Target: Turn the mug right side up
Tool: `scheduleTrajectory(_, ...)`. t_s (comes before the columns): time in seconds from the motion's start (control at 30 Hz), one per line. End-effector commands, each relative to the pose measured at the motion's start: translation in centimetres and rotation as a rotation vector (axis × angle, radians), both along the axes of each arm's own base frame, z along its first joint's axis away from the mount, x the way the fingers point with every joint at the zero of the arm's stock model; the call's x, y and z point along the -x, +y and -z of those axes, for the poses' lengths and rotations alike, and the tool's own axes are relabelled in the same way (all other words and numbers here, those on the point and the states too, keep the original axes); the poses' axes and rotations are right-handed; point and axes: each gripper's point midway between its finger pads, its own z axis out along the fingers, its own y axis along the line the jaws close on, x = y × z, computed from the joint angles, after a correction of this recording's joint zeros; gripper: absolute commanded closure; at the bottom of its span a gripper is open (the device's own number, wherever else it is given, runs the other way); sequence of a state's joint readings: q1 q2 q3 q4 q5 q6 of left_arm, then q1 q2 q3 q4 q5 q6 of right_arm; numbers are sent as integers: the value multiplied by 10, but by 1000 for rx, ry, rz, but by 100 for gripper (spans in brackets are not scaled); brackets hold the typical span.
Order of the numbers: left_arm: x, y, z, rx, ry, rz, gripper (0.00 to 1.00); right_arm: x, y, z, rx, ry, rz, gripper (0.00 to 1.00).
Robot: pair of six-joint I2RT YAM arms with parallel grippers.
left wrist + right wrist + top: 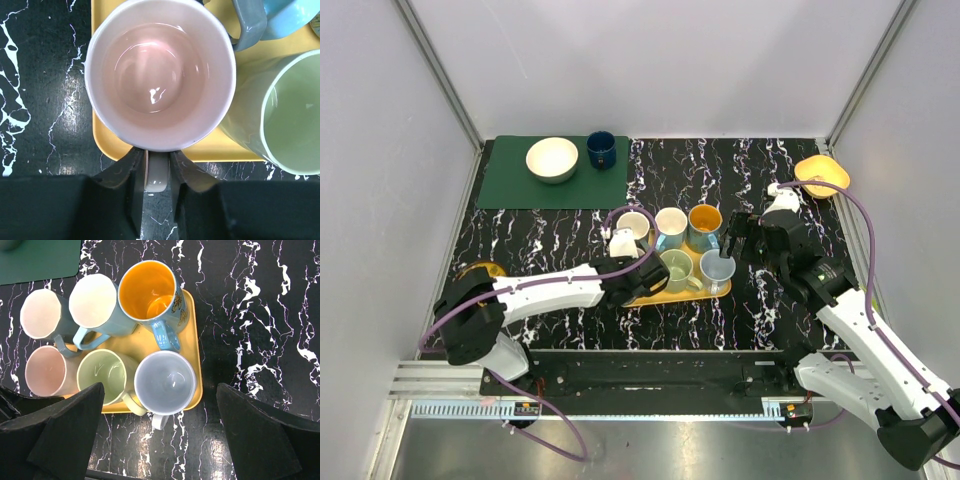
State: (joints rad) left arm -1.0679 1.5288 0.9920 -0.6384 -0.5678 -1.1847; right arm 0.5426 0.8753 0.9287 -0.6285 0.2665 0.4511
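Observation:
A pink mug [160,75] stands upright, mouth up, at the near left corner of the yellow tray [107,145]. Its handle [156,172] sticks out over the tray's edge. My left gripper [156,170] is shut on that handle, one finger on each side. In the top view the pink mug [623,244] is partly hidden by the left gripper [620,262]. My right gripper [162,435] is open and empty, hovering above the tray's near right side, over a grey mug [164,382]. It also shows in the top view [735,240].
The tray [192,347] also holds a green mug [102,377], an orange mug [147,290], a light blue mug [95,300] and a cream mug [40,312], all mouth up. A green mat [510,185] with a white bowl [552,158] and dark blue cup [601,149] lies far left. A yellow bowl [822,175] sits far right.

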Motion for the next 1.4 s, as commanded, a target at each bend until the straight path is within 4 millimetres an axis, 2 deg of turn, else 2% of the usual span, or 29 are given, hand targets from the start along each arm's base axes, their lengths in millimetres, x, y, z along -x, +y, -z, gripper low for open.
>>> scheduleTrajectory(0.0, -3, 0, 2, 8, -3, -4, 79, 0, 7, -8, -34, -28, -20, 0)
scheduleTrajectory(0.1, -2, 1, 2, 9, 1, -4, 100, 0, 8, -7, -33, -25, -21, 0)
scheduleTrajectory(0.23, -2, 4, -4, 18, -17, -3, 100, 0, 9, -8, -36, -25, -26, 0)
scheduleTrajectory(0.33, -2, 7, -19, 50, -60, 11, 100, 1, 11, -8, -47, -21, -38, 0)
scheduleTrajectory(0.37, -3, 7, -36, 96, -99, 14, 100, 0, 13, -10, -54, -25, -44, 0)
scheduleTrajectory(0.43, -2, 14, -48, 116, -143, 26, 100, 2, 19, -11, -73, -20, -69, 0)
scheduleTrajectory(0.47, -1, 16, -67, 168, -182, 33, 100, 1, 21, -15, -85, -25, -75, 1)
scheduleTrajectory(0.53, 1, 20, -79, 195, -213, 57, 100, 2, 27, -16, -103, -18, -95, 0)
scheduleTrajectory(0.57, 3, 23, -94, 227, -241, 68, 100, 3, 28, -19, -113, -23, -103, 0)
scheduleTrajectory(0.6, 4, 24, -100, 234, -254, 82, 100, 3, 31, -21, -124, -21, -115, 0)
scheduleTrajectory(0.63, 7, 23, -106, 259, -260, 104, 100, 4, 34, -22, -131, -21, -125, 0)
scheduleTrajectory(0.67, 9, 23, -122, 306, -295, 120, 100, 4, 35, -26, -141, -29, -132, 0)
scheduleTrajectory(0.73, 14, 20, -132, 365, -318, 166, 100, 8, 41, -34, -186, -39, -160, 0)
scheduleTrajectory(0.77, 15, 17, -158, 454, -382, 187, 100, 7, 46, -40, -213, -66, -179, 0)
scheduleTrajectory(0.8, 18, 17, -160, 488, -400, 198, 100, 15, 51, -53, -269, -108, -216, 0)
scheduleTrajectory(0.83, 21, 14, -170, 545, -426, 225, 100, 19, 56, -65, -321, -148, -248, 1)
scheduleTrajectory(0.87, 23, 14, -203, 663, -515, 235, 100, 23, 63, -79, -378, -196, -282, 1)
scheduleTrajectory(0.9, 26, 14, -206, 704, -532, 251, 100, 40, 73, -94, -438, -215, -378, 0)
scheduleTrajectory(0.93, 28, 14, -217, 752, -565, 259, 100, 49, 80, -102, -476, -219, -437, 0)
scheduleTrajectory(0.97, 30, 17, -244, 839, -635, 261, 100, 55, 87, -116, -521, -240, -484, 0)
scheduleTrajectory(1.03, 34, 17, -265, 920, -694, 285, 100, 70, 100, -126, -621, -197, -565, 0)
scheduleTrajectory(1.07, 36, 18, -284, 983, -741, 293, 100, 73, 106, -135, -667, -215, -605, 0)
scheduleTrajectory(1.13, 40, 15, -302, 1047, -771, 329, 100, 85, 119, -141, -769, -148, -676, 0)
scheduleTrajectory(1.17, 43, 14, -317, 1104, -803, 340, 100, 86, 123, -147, -804, -162, -708, 0)
scheduleTrajectory(1.27, 49, 13, -343, 1204, -851, 372, 100, 96, 131, -164, -903, -186, -795, 0)
scheduleTrajectory(1.33, 50, 12, -349, 1236, -867, 394, 100, 103, 133, -170, -939, -182, -843, 0)
scheduleTrajectory(1.37, 53, 14, -359, 1283, -882, 400, 100, 103, 134, -172, -947, -196, -860, 0)
